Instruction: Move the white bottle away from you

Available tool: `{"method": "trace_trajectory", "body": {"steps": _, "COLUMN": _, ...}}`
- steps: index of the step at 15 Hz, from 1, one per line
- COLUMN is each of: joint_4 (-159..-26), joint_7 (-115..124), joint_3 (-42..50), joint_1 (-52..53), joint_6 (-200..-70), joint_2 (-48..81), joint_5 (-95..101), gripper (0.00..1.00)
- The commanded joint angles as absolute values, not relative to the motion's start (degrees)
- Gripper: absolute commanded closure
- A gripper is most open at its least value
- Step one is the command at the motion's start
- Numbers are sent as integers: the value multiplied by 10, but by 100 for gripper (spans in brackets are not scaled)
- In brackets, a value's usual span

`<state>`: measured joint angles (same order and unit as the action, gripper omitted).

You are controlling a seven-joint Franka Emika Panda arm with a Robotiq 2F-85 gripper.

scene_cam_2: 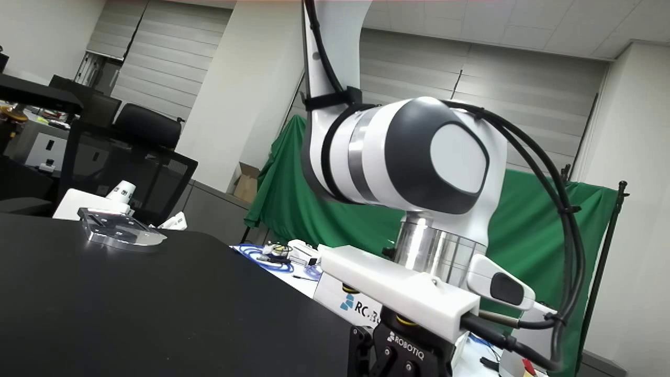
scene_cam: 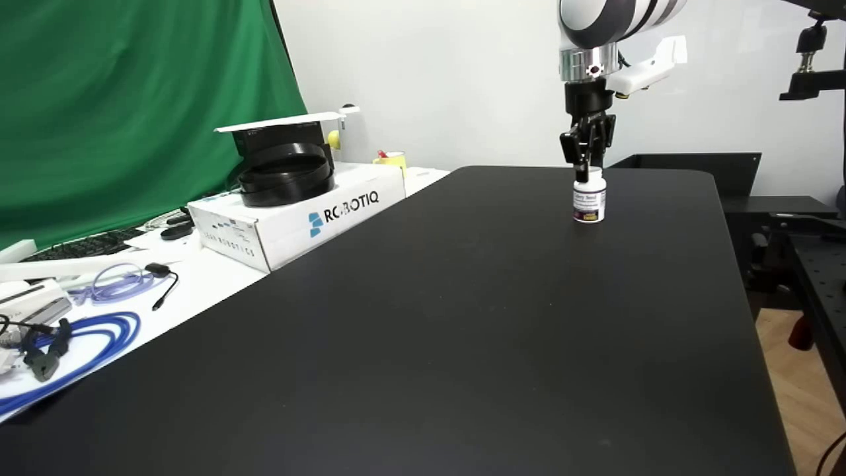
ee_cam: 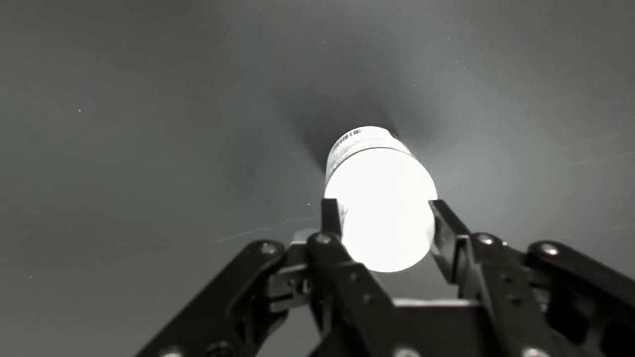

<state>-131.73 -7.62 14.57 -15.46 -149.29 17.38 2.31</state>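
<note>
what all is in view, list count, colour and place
black table: 1, black, foreground
white bottle: 1, white with dark band, upright at black table
white side table: 1, white, beside black table
white box: 1, white, on side table
black rings: count unclear, black, on white box
yellow container: 1, yellow, behind white box
blue cable: 1, blue, side table
small electronics: count unclear, mixed colours, side table
green curtain: 1, green, behind side table
clear bracket: 1, transparent, black table's edge
office chair: 1, black, background
cardboard box: 1, brown, by curtain
window blinds: several, pale, background
robot arm: 1, white-grey, above bottle
gripper: 1, black, closed on bottle
</note>
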Motion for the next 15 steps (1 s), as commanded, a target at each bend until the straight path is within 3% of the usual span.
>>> {"method": "trace_trajectory", "body": {"steps": 1, "joint_4": -1300, "joint_7": -48, "joint_3": 149, "joint_1": -152, "joint_6": -1455, "joint_2": 169, "joint_5": 26, "gripper": 79}}
{"method": "trace_trajectory", "body": {"steps": 8, "joint_4": -1252, "joint_7": -23, "joint_3": 118, "joint_1": -116, "joint_6": -1392, "joint_2": 121, "joint_5": 26, "gripper": 79}}
{"method": "trace_trajectory", "body": {"steps": 15, "joint_4": -1116, "joint_7": 31, "joint_3": 67, "joint_1": -46, "joint_6": -1316, "joint_2": 190, "joint_5": 39, "gripper": 79}}
